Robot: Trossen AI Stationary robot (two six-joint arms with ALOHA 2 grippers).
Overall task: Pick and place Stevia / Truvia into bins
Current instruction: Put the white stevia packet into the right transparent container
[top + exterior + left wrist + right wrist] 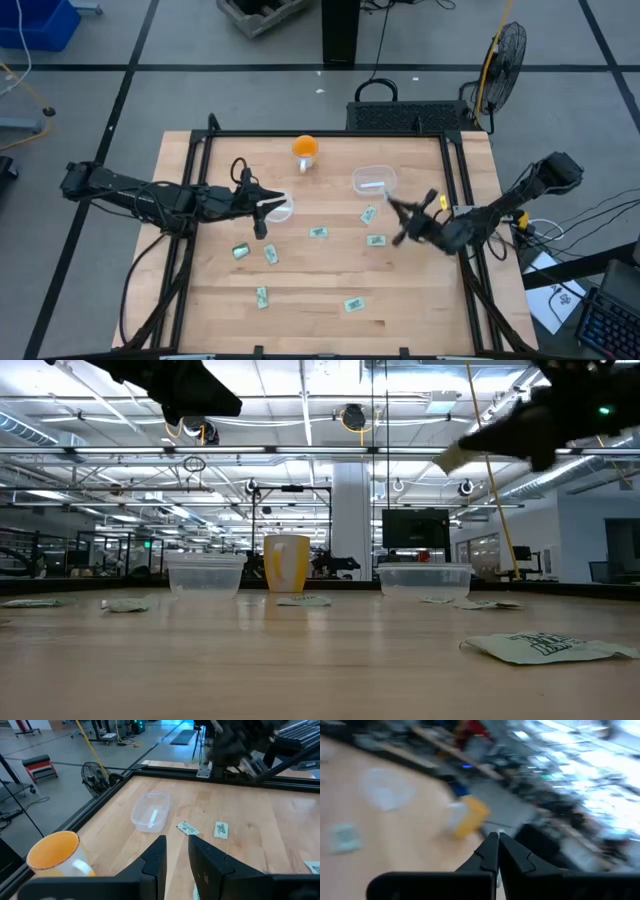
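The left pincer [262, 212] hangs by the round bin [279, 209], its fingers narrowly apart and holding nothing. Loose Stevia sachets [318, 232] lie across the tabletop [420, 300]. The right pincer [398, 222], raised with fingers pressed together, has the rounded-rectangular bin [374, 181] just ahead-left, so it seems nearer that bin.

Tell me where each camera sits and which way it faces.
High: overhead, looking straight down on the table; both arms show, left hand by the round bin, right hand near the rectangular bin.
Low: at tabletop height, looking level across at the bins and room; arms enter from above, right hand pinching a sachet.
Left wrist: faces the rectangular bin past its own open fingers.
Right wrist: blurred, faces the orange cup past shut fingers.
Shared: both wrist views show the orange cup.
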